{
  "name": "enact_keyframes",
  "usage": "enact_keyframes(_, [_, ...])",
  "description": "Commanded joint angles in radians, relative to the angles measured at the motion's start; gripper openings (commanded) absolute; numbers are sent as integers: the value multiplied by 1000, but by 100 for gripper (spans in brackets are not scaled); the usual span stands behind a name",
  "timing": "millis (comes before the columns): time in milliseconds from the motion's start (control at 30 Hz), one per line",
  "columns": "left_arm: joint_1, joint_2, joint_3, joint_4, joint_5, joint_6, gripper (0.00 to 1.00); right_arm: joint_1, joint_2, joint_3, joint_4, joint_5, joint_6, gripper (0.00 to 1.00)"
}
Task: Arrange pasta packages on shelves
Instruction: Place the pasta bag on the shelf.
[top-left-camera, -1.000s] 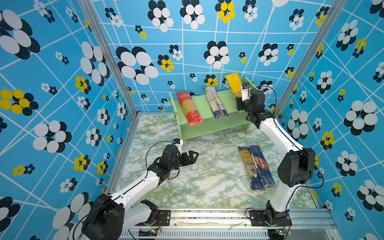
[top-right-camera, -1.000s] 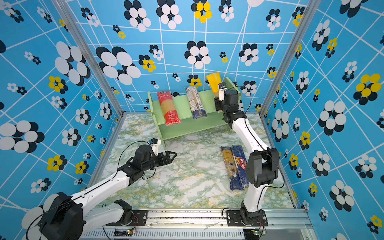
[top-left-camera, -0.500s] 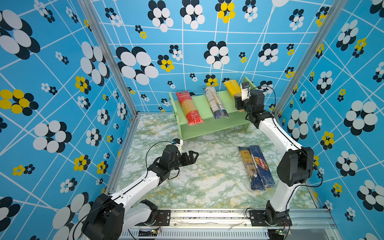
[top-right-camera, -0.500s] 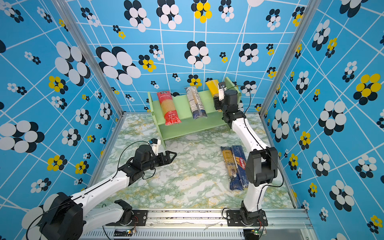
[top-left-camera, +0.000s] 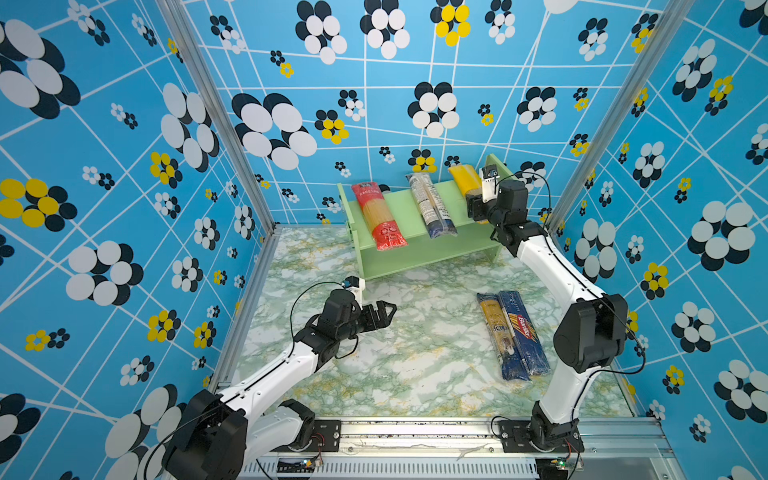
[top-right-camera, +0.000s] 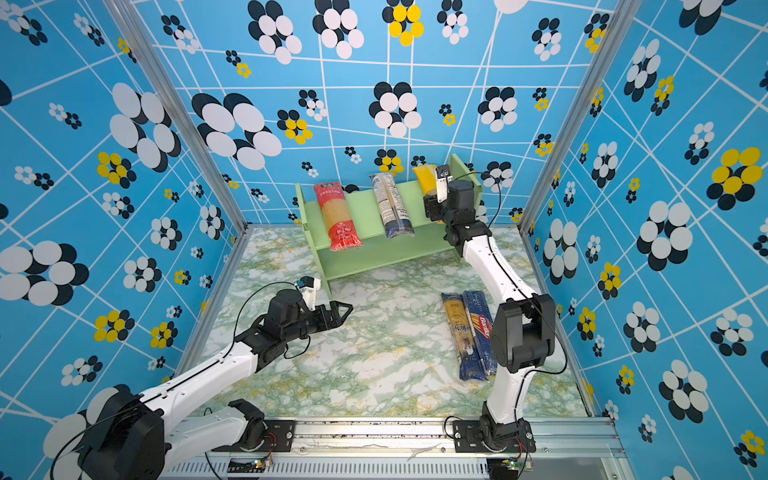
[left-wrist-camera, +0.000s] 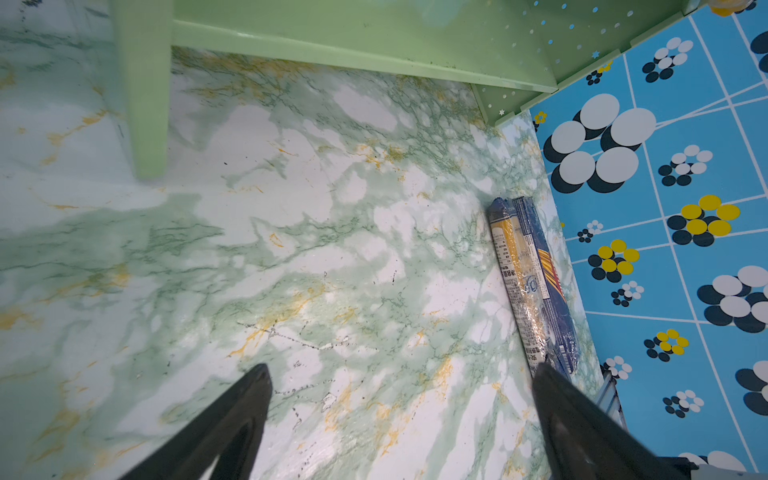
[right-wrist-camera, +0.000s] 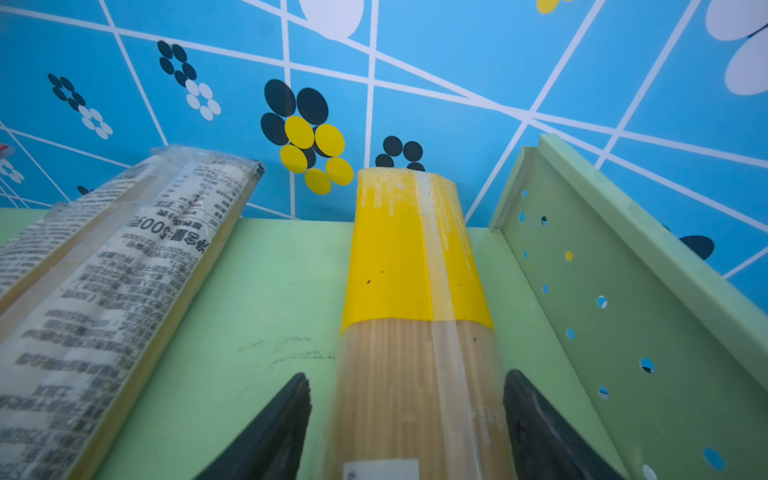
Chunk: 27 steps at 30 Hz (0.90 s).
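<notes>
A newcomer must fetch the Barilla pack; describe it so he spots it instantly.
In front of the green shelf unit, two packs lie side by side on the marble table. It is the dark blue pack with the red logo; its neighbour shows yellow pasta.

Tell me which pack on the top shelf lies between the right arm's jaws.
The yellow pack, next to the perforated green side panel. The red pack and the white-label pack lie further along, with no jaws around them.
</notes>
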Motion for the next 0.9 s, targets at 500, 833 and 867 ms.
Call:
enact_keyframes(500, [11,-48,-5,-10,21,18,99,0,-57,85,-317,12,10,87])
enact_keyframes(833, [20,-88,-5,-41,45,43,99,0,-188,49,-387,-27,25,87])
enact_keyframes(867, [21,-92,-7,-41,48,44,99,0,-204,47,-406,-36,31,88])
